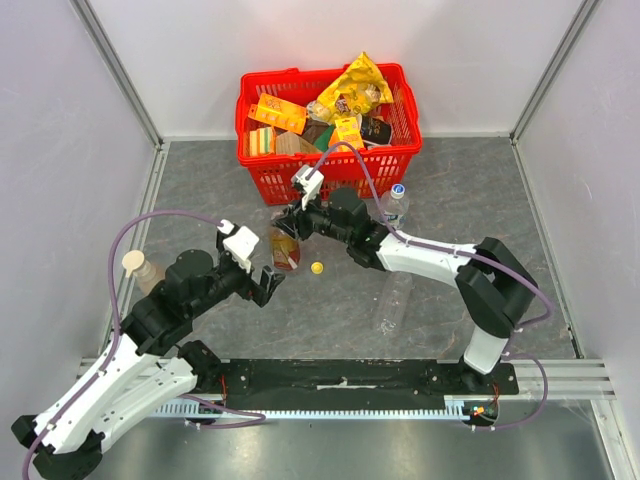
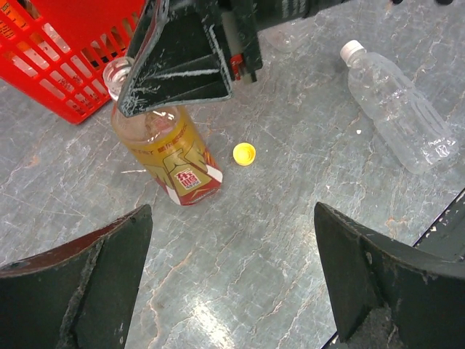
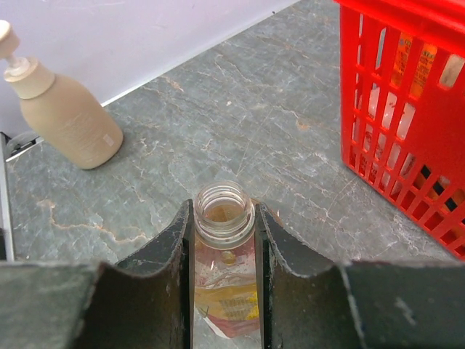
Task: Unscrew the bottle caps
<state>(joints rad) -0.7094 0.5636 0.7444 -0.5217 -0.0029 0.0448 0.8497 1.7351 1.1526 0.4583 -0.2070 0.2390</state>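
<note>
Tabletop [image 1: 200, 180] of grey veined stone lies under everything, and a red basket [image 1: 330, 130] heaped with snack packets stands at its far side. The right gripper [image 3: 224, 218] is pinched on the neck of a tea bottle [image 2: 171, 156] with amber liquid and a red-and-gold label. The right wrist view looks straight into that bottle's open mouth, which the top view hides under the arm. The left gripper [image 2: 232, 276] is spread wide with nothing between its fingers, hanging near the tea bottle. A clear empty bottle [image 2: 398, 109] lies on its side to the right, its white cap [image 2: 352, 49] on, a detail only the left wrist view resolves. A second clear bottle [image 1: 396, 205] stands by the basket with its blue cap [image 1: 398, 187] on, seen only from above. A beige pump bottle [image 3: 65, 116] stands near the left wall. The yellow cap [image 2: 244, 153] lies loose on the table just beside the tea bottle's base.
</note>
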